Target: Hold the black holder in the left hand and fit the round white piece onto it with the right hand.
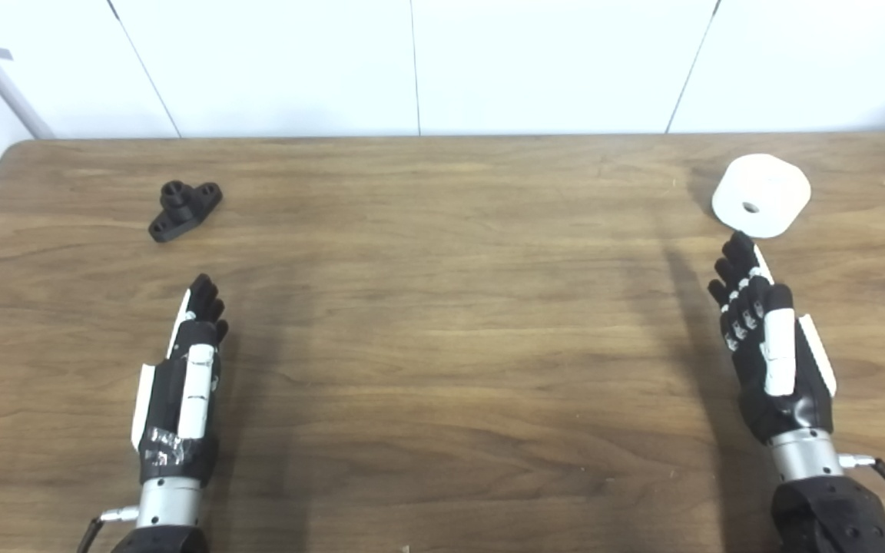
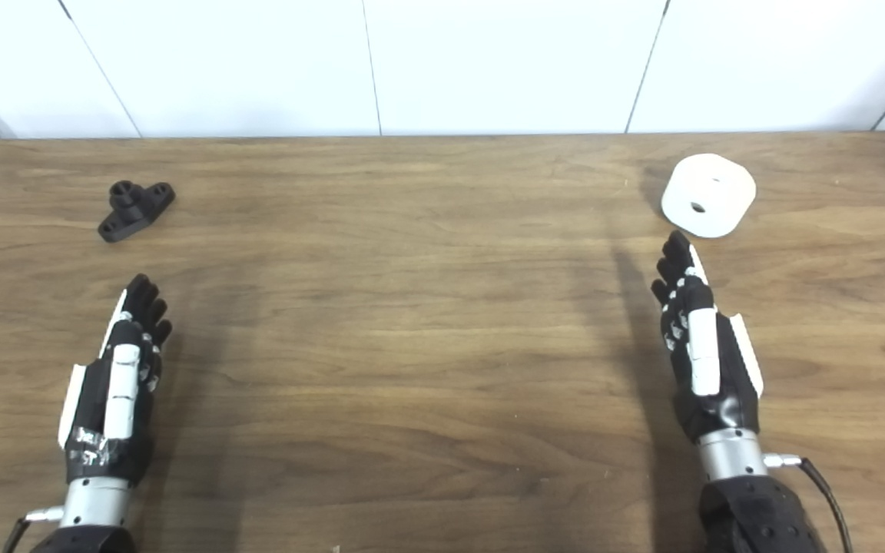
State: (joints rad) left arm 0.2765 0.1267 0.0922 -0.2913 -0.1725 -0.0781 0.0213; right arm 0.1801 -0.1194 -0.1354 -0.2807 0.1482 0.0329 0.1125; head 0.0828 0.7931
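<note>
Left eye view shows the black holder [image 1: 184, 209] lying on the far left part of the wooden table [image 1: 442, 346], a flat base with a short round post standing up from its middle. It rests alone, touched by nothing. Nearer the robot and slightly to the right of it, the left hand [image 1: 185, 376] is stretched out over the table edge-on, its fingers [image 1: 205, 298] straight and pointing away toward the holder, holding nothing; a clear gap of bare wood lies between fingertips and holder.

Far across the table on the right side lies the round white piece [image 1: 761, 194], a thick disc with a small hole in its centre. The right hand [image 1: 769, 349] is also extended with fingers straight and loosely together, empty, its fingertips [image 1: 739, 247] just short of the near rim of the white piece; whether they touch it cannot be told.

Behind the table stands a white panelled wall [image 1: 412, 61].
</note>
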